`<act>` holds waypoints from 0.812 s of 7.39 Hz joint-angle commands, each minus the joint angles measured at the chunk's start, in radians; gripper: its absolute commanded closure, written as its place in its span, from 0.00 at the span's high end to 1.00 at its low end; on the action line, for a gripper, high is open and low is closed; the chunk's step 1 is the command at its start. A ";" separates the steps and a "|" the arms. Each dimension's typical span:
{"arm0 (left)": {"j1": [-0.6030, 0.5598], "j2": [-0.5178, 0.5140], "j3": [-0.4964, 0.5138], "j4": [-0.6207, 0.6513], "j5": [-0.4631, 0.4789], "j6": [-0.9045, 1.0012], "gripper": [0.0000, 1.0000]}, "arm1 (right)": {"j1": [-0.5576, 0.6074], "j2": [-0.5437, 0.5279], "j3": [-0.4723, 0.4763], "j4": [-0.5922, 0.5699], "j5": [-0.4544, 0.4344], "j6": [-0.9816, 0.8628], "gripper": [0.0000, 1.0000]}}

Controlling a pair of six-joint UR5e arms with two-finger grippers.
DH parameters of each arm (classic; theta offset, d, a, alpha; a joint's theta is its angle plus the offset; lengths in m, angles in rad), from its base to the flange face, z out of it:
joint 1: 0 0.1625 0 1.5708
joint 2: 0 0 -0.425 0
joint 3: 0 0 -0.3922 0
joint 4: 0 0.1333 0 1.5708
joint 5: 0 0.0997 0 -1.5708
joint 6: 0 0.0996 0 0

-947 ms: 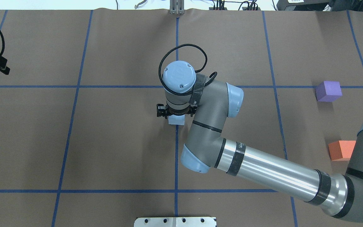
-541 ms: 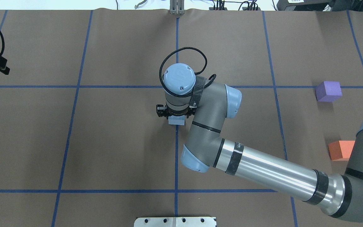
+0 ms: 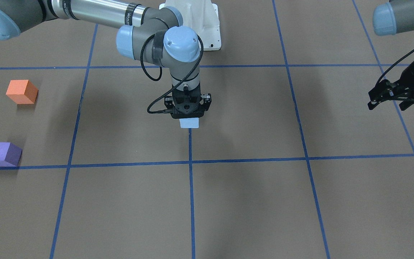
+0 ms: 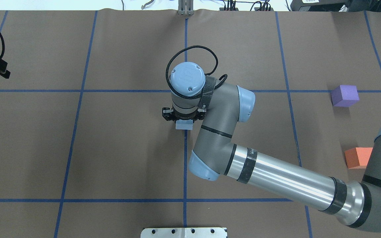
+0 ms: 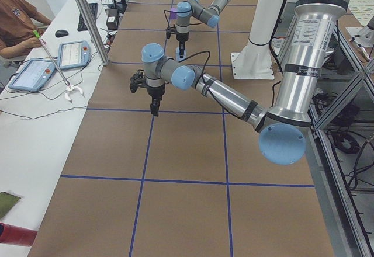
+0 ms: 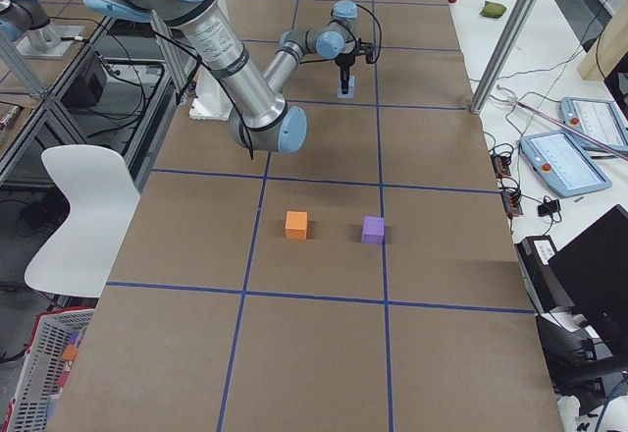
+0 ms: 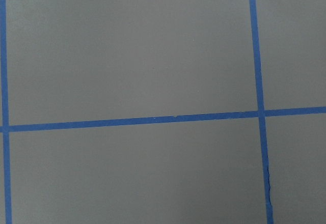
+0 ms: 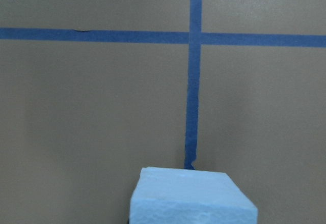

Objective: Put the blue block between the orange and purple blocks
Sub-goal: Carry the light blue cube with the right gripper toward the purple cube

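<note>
The light blue block (image 3: 189,123) is at the table's middle, on a blue tape line, between the fingers of my right gripper (image 3: 188,117), which points straight down and is shut on it. The overhead view shows the blue block (image 4: 184,125) sticking out under the wrist, and the right wrist view shows its top (image 8: 192,197). I cannot tell whether it is off the paper. The orange block (image 4: 358,157) and the purple block (image 4: 344,95) stand far to the right, with a gap between them. My left gripper (image 3: 386,105) hangs open and empty at the far left.
Brown paper with a grid of blue tape lines (image 4: 184,165) covers the table. My right forearm (image 4: 286,183) runs across the right half and hides part of the orange block. A white mount plate (image 4: 184,232) sits at the near edge. An operator and tablets are beyond the table's edge (image 5: 35,70).
The right wrist dipped slightly, then rose again, the blue block moving with it. The left arm and the other blocks have not moved.
</note>
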 commanded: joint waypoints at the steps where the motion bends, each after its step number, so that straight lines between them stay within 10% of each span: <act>1: -0.031 0.030 0.014 0.001 -0.008 0.118 1.00 | 0.090 -0.133 0.351 -0.250 0.004 -0.158 0.00; 6: -0.125 0.075 0.040 0.001 -0.011 0.305 1.00 | 0.586 -0.662 0.520 -0.157 0.289 -0.773 0.00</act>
